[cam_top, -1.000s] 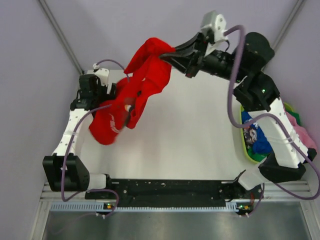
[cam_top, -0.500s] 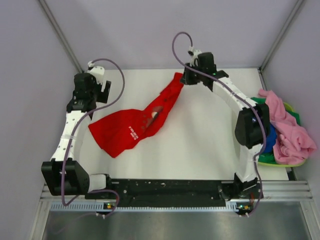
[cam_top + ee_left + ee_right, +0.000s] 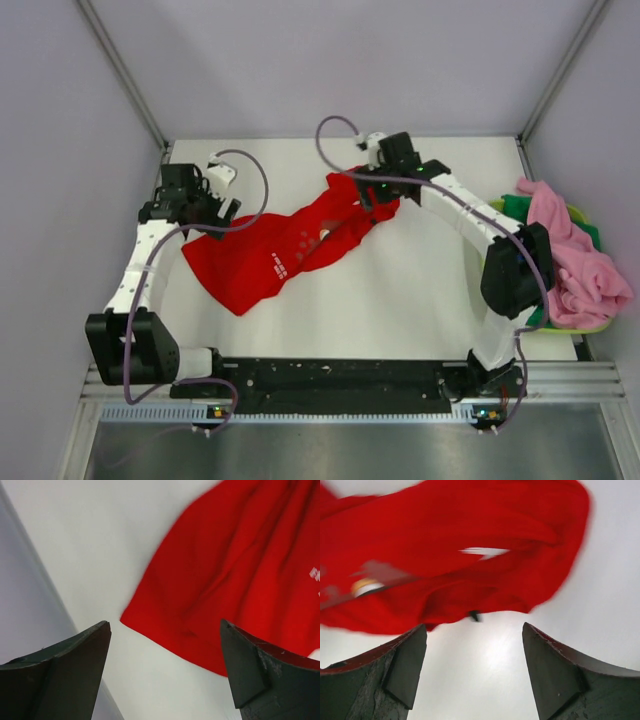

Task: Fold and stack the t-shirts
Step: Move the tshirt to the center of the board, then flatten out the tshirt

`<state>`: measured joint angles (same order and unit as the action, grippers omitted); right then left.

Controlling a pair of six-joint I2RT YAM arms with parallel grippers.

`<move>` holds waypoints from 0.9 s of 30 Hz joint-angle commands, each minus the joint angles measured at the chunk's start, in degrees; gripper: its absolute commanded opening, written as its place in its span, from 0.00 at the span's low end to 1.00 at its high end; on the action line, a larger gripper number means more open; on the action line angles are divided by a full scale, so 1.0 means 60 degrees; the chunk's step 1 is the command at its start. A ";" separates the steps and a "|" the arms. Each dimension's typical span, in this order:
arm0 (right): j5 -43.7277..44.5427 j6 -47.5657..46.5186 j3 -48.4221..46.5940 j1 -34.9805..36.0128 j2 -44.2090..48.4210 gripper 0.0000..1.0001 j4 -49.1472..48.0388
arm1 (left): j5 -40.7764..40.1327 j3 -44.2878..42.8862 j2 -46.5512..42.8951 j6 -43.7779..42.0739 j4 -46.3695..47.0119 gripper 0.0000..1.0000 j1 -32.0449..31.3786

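The red t-shirt [image 3: 270,250] lies crumpled in a long diagonal band across the table, its white print facing up. My left gripper [image 3: 213,214] hovers open at the shirt's upper left corner; in the left wrist view the red t-shirt [image 3: 240,575] lies just ahead of the left gripper [image 3: 165,625], which holds nothing. My right gripper [image 3: 376,196] is open over the shirt's far right end. In the right wrist view the red t-shirt [image 3: 450,550] lies beyond the right gripper [image 3: 474,627], with bare table between the fingers. A pink t-shirt [image 3: 572,250] and a dark green t-shirt [image 3: 514,207] sit at the right.
A lime-green basket [image 3: 570,327] at the table's right edge holds the pink and green shirts, which spill over its rim. Lilac walls close in the table on the left, back and right. The right arm's forearm stretches from the basket side toward the table's back centre.
The right gripper came down to the table and opened, letting go of the red shirt. The shirt now lies flat instead of hanging. The left gripper shifted slightly right, toward the shirt's corner.
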<state>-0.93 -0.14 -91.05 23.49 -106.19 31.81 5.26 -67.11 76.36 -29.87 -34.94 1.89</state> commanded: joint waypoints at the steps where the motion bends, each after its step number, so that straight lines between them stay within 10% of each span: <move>1: -0.0827 -0.1955 0.0979 0.2176 0.0796 0.76 -0.0307 | 0.1348 0.0373 -0.0290 -0.1157 -0.2215 0.93 0.0036; 15: -0.0652 -0.0139 0.1683 0.2355 -0.1226 0.72 -0.1844 | 0.1657 0.3245 0.0251 -0.2625 -0.1839 0.97 -0.1311; 19: -0.0636 0.0652 0.1771 0.2297 -0.1607 0.49 -0.2547 | 0.1541 0.3655 0.0749 -0.2581 -0.1400 0.91 -0.1545; 25: -0.0973 0.1034 0.2063 0.2092 -0.1199 0.00 -0.2958 | 0.1585 0.3627 0.0912 -0.2303 -0.1252 0.34 -0.1575; 27: -0.0958 0.1049 0.2210 0.1975 -0.0790 0.00 -0.2973 | 0.1483 0.3568 0.0897 -0.2230 -0.1179 0.05 -0.1575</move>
<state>-6.13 4.21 -79.09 36.75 -115.15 16.88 13.89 -45.08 82.24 -43.68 -43.68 -7.46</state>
